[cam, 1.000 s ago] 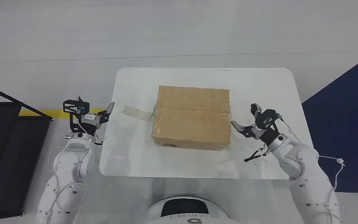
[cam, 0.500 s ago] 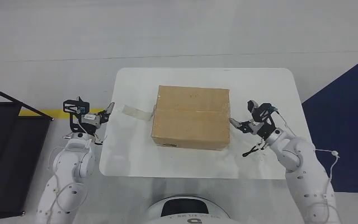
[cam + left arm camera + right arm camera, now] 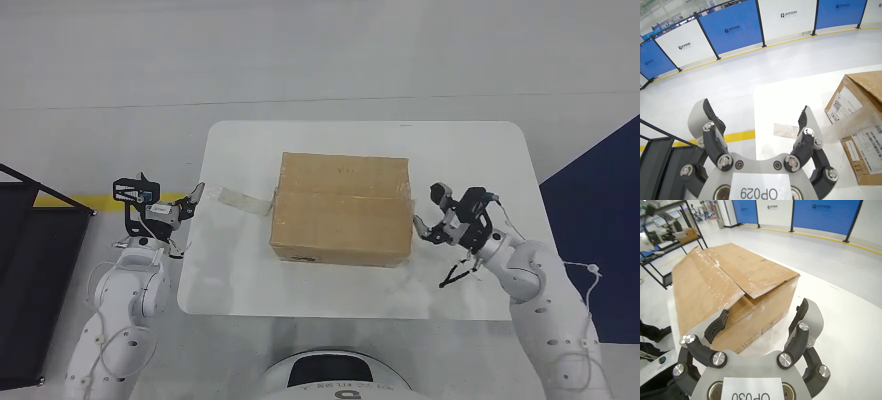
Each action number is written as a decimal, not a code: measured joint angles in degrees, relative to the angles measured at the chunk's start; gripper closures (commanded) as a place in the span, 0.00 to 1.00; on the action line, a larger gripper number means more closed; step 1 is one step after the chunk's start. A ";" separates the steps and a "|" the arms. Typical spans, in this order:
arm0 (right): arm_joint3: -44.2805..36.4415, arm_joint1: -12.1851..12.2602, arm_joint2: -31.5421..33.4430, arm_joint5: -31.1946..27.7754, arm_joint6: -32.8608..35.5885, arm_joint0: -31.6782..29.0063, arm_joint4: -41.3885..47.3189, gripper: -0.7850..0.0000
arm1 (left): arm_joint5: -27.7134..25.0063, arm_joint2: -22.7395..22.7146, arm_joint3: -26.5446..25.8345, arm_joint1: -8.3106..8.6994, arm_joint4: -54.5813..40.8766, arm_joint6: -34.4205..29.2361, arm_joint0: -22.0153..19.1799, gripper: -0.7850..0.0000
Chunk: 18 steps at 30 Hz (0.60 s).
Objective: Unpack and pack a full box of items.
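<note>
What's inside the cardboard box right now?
The cardboard box has its top flaps down. A small gap at the end facing the right gripper shows only brown inner cardboard; any contents are hidden.

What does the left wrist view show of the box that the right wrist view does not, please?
The left wrist view gives the open left tool, a peeled tape strip trailing from the cardboard box across the table, and printed labels on that end. The right wrist view gives the open right tool close to the opposite end, the glossy taped top flaps, and a gap where they lift apart. Both share the box and the white table.
</note>
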 measured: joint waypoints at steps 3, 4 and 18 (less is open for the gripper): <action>1.18 0.64 -1.08 -4.09 1.04 0.96 3.01 0.00 | 0.00 0.00 0.00 0.00 0.00 0.00 0.00 0.00; 1.18 1.04 -2.48 -4.07 1.74 1.33 4.56 0.00 | 0.00 0.00 0.00 0.00 0.00 0.00 0.00 0.00; -5.76 11.31 -13.52 -3.88 -4.81 0.41 10.21 0.00 | 0.00 0.00 0.00 0.00 0.00 0.00 0.00 0.00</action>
